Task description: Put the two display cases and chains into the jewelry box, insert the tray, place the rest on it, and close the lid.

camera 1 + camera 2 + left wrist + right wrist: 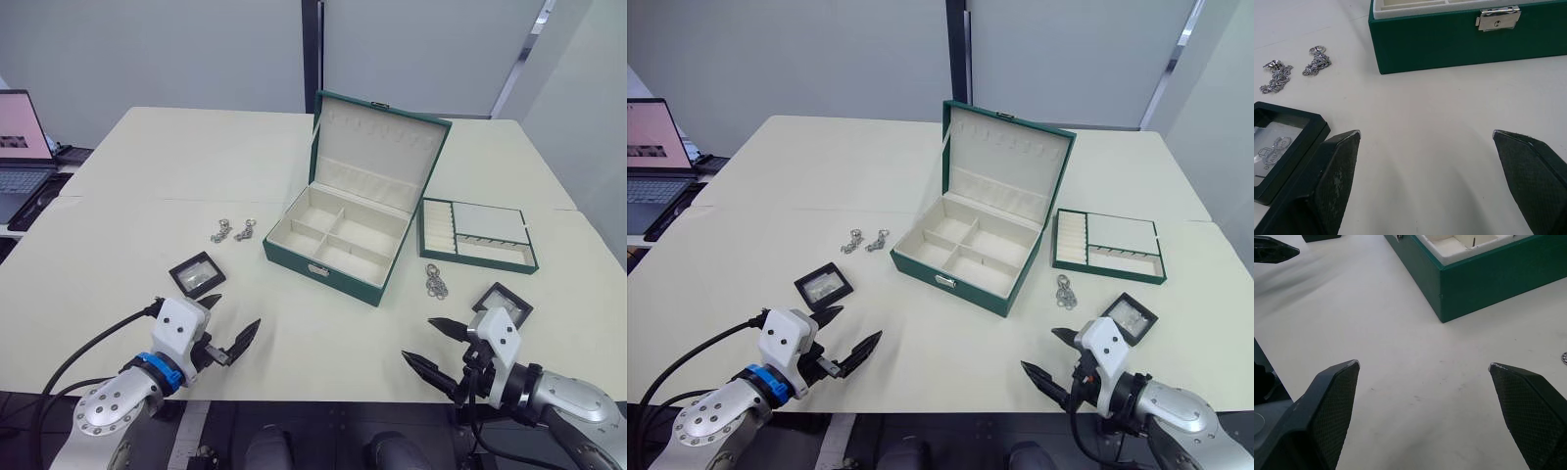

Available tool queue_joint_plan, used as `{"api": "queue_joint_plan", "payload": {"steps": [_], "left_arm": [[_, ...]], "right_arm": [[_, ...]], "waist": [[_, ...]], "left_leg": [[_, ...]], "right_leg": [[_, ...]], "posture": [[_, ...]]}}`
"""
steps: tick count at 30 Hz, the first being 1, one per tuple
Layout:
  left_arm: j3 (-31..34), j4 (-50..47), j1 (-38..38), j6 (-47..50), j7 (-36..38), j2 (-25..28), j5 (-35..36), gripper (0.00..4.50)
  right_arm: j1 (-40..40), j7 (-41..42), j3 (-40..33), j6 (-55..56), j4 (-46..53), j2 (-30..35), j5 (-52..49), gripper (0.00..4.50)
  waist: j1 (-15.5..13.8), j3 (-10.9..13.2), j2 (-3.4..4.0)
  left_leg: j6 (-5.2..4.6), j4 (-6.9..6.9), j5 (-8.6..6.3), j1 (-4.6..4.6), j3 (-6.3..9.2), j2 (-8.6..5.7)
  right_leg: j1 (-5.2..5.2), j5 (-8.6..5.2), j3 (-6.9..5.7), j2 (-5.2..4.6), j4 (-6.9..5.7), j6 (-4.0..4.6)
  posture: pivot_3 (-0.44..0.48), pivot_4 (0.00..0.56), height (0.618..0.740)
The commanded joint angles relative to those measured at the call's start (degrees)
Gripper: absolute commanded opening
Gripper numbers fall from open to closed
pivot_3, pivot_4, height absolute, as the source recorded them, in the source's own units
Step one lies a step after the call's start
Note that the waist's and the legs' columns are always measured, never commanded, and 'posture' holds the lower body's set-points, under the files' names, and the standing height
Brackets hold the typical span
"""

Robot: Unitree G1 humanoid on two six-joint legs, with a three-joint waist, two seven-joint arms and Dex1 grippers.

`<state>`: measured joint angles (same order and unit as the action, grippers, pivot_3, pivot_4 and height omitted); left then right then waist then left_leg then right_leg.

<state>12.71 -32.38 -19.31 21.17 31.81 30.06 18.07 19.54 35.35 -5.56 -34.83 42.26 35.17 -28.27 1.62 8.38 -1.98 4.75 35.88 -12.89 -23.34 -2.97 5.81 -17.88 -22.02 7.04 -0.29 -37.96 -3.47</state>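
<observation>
Left eye view has the green jewelry box [338, 245] at the centre of the frame, lid raised and its cream compartments bare. Right of it, a little apart, lies the green tray [477, 235] with ring rolls and small slots. Two small chains [232, 231] lie just left of the box, side by side; a third bunch of chain [436, 282] sits below the tray's near left corner. One black display case [197, 274] rests at lower left, just above the left gripper [229, 323], whose black fingers are spread wide over the cream table [127, 196]. The other display case [503, 304] lies at lower right, close behind the right gripper [437, 345], also spread apart with nothing between its fingers. A laptop [20, 147] stands at the left edge.
</observation>
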Motion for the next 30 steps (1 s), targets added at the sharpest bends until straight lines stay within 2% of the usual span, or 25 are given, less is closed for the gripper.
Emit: {"api": "queue_joint_plan", "payload": {"steps": [1, 24, 26, 30], "left_arm": [[1.12, -2.11, 0.36, -0.05, -0.02, 0.37, 1.1, 4.5], [1.58, -0.99, 1.47, -1.18, 0.99, 0.27, 1.06, 4.5], [2.06, -0.95, 1.58, -0.75, 2.46, 0.17, 3.25, 4.5], [3.28, -0.39, 3.97, 1.46, 2.51, 0.54, 6.28, 3.59]], "right_arm": [[-0.17, -0.27, -0.42, 0.42, 1.84, 0.02, -0.61, 4.49], [-0.54, -0.98, 0.39, 0.15, 1.93, -0.15, -0.42, 4.49], [-0.53, -0.91, 0.41, 0.39, 1.97, -0.13, -0.36, 4.49], [-1.74, -1.66, -0.14, 0.58, 1.97, -0.46, -0.24, 3.58]], "waist": [[0.0, 0.0, 0.0], [0.0, 0.0, 0.0], [0.0, 0.0, 0.0], [0.0, 0.0, 0.01]], "left_leg": [[0.0, 0.0, 0.0, 0.0, 0.0, 0.0], [0.0, 0.0, 0.0, 0.0, 0.0, 0.0], [0.0, 0.0, 0.0, 0.0, 0.0, 0.0], [0.0, 0.0, 0.0, 0.0, 0.01, 0.0]], "right_leg": [[0.01, 0.0, 0.0, 0.0, 0.0, 0.0], [0.02, 0.0, 0.0, 0.0, 0.0, 0.0], [0.02, 0.0, -0.01, 0.0, 0.0, 0.0], [0.01, 0.0, -0.02, 0.0, -0.01, 0.0]], "posture": [[0.0, 0.15, 0.74], [0.0, 0.15, 0.74], [0.0, 0.15, 0.74], [0.0, 0.15, 0.74]]}}
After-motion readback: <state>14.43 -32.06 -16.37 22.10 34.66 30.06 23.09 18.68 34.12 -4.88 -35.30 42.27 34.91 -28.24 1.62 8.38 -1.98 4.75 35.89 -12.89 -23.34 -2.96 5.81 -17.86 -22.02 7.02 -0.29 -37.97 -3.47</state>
